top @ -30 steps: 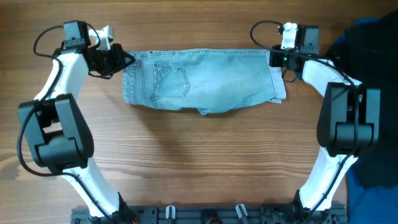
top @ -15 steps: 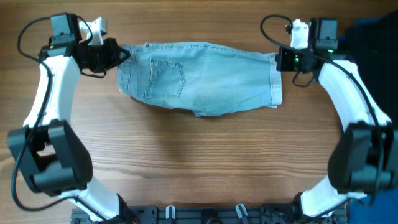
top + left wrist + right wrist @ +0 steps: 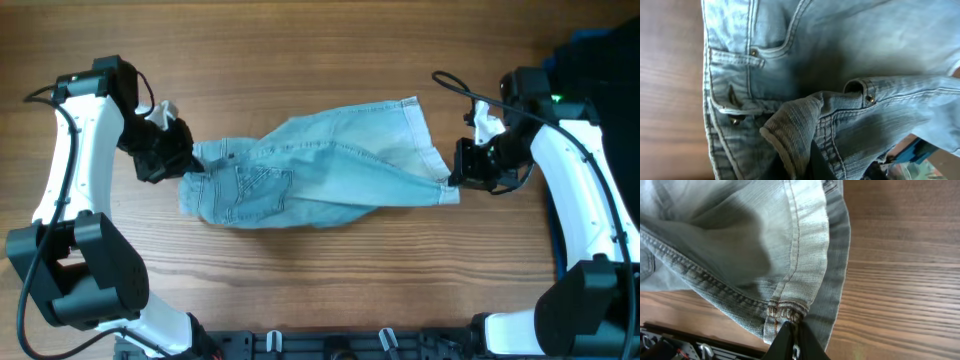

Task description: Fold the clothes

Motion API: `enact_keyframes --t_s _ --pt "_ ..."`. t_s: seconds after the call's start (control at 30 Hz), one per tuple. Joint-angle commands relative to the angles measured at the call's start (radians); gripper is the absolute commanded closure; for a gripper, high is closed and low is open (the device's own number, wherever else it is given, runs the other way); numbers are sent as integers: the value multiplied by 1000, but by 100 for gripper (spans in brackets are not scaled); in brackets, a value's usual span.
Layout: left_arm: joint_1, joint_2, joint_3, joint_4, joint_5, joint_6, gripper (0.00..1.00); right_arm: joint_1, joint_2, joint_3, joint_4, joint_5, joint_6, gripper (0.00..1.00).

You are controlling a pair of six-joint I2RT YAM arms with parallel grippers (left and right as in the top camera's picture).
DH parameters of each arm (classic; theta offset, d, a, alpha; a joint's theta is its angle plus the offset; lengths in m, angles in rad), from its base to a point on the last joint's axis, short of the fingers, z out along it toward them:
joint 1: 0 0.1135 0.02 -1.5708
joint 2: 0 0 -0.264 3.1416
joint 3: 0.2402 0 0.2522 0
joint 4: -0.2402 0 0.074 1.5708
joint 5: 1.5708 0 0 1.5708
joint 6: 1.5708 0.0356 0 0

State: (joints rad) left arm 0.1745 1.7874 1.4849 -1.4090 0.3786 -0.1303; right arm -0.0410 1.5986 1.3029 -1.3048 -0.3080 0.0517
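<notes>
Denim shorts (image 3: 320, 180) mid-counter (image 3: 320, 300), bunched, one layer slung diagonally. Waistband end pinched tight in left claw (image 3: 186, 165); leg hem pinched tight in right claw (image 3: 458, 182). First fold looks half-made: edges not yet laid together, further folds left.

Reaching in from left and right with elbows bent at the near, outer sides and forearms angled back inward, clamped with the left gripper (image 3: 188, 162) on one end of the jeans (image 3: 320, 170) and the right gripper (image 3: 452, 182) on the other, fingers pressed fully together.
</notes>
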Motion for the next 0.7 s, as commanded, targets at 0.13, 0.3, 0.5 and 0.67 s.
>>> enact_keyframes --t_s 0.13,0.3,0.5,0.67 --pt "-21 -26 3 -84 -85 -39 96 -2 -11 -160 -5 -3 39 96" --pt "-105 -26 -116 -35 -85 -62 96 -2 -6 -206 22 76 120 96" --pt "-203 -26 -244 -29 -85 -92 96 -2 -1 -206 8 75 142 95" --pt "-260 -26 -261 -63 -86 -92 65 -2 -2 -144 -10 72 142 90"
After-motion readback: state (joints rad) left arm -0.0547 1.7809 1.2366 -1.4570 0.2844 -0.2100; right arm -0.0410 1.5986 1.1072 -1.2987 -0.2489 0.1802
